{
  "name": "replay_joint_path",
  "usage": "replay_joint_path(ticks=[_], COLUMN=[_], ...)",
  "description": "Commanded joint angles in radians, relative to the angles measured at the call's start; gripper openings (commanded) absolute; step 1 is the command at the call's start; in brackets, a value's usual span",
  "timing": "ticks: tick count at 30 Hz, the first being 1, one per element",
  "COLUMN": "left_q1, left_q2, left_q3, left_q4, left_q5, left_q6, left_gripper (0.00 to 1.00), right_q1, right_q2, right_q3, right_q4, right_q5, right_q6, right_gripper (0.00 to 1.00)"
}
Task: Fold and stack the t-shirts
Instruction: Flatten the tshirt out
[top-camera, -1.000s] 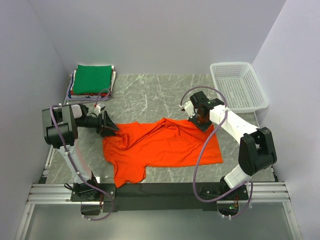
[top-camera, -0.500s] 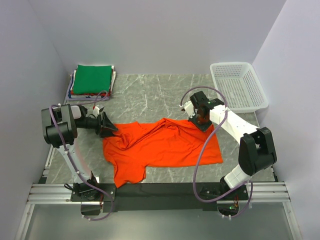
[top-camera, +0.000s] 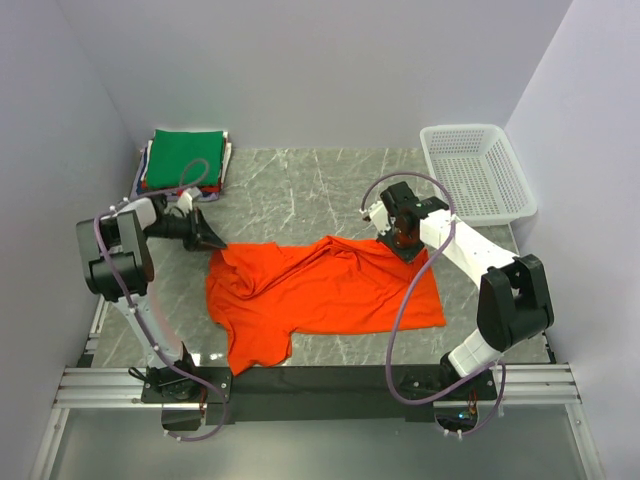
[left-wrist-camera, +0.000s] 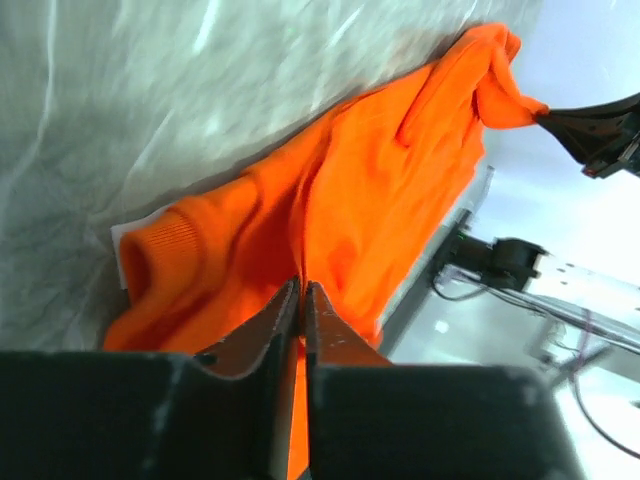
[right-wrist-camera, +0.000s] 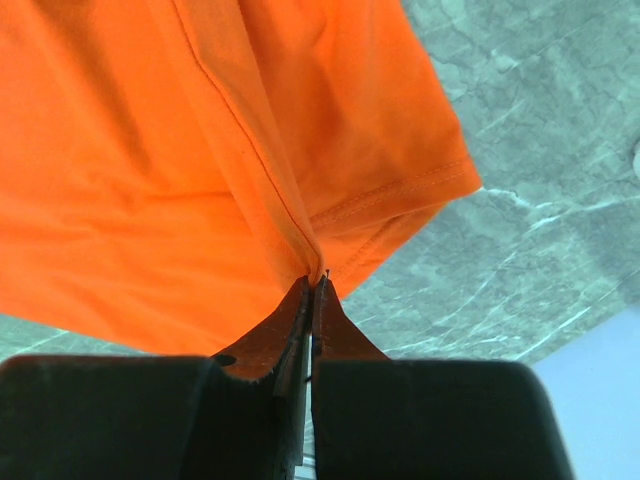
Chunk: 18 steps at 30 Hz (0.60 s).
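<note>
A bright orange t-shirt lies rumpled across the middle of the marble table. My left gripper is shut on a fold of the orange cloth at the shirt's far left corner, near the ribbed collar. My right gripper is shut on the shirt's far right corner, pinching a seam just above the table. A folded stack of t-shirts, green on top with red and white edges beneath, sits at the back left.
A white plastic lattice basket stands at the back right. Grey walls close in on the left, back and right. The metal rail holding both arm bases runs along the near edge.
The left gripper has shut on the orange shirt's left corner and moved a little toward the back, drawing the cloth with it. The right arm has not moved.
</note>
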Motion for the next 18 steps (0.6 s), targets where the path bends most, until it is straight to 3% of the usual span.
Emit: replay_joint_path(ticks=[1, 4, 9, 12, 15, 16, 18], left_q1=[0.007, 0.018, 0.028, 0.028, 0.030, 0.028, 0.030], left_q2=[-0.133, -0.170, -0.161, -0.132, -0.066, -0.025, -0.006], left_q3=[0.121, 0.197, 0.447, 0.661, 0.954, 1.117, 1.236], left_q4=[-0.049, -0.093, -0.184, -0.177, -0.183, -0.181, -0.093], left_q5=[-0.049, -0.110, -0.158, -0.200, -0.214, -0.218, -0.233], left_q6=[0.046, 0.082, 0.165, 0.155, 0.129, 0.118, 0.055], left_gripper=[0.02, 0.01, 0.01, 0.01, 0.01, 0.00, 0.00], right_q1=[-0.021, -0.059, -0.114, -0.136, -0.160, -0.171, -0.173], right_q2=[-0.047, -0.062, -0.067, -0.052, -0.003, 0.026, 0.060], right_q3=[0.056, 0.097, 0.207, 0.321, 0.489, 0.592, 0.704], right_q4=[0.031, 0.056, 0.114, 0.169, 0.208, 0.212, 0.226], right_q5=[0.032, 0.042, 0.039, 0.061, 0.081, 0.082, 0.093], right_q6=[-0.010, -0.027, -0.072, -0.095, -0.101, -0.098, -0.089], right_gripper=[0.00, 0.00, 0.00, 0.00, 0.00, 0.00, 0.00])
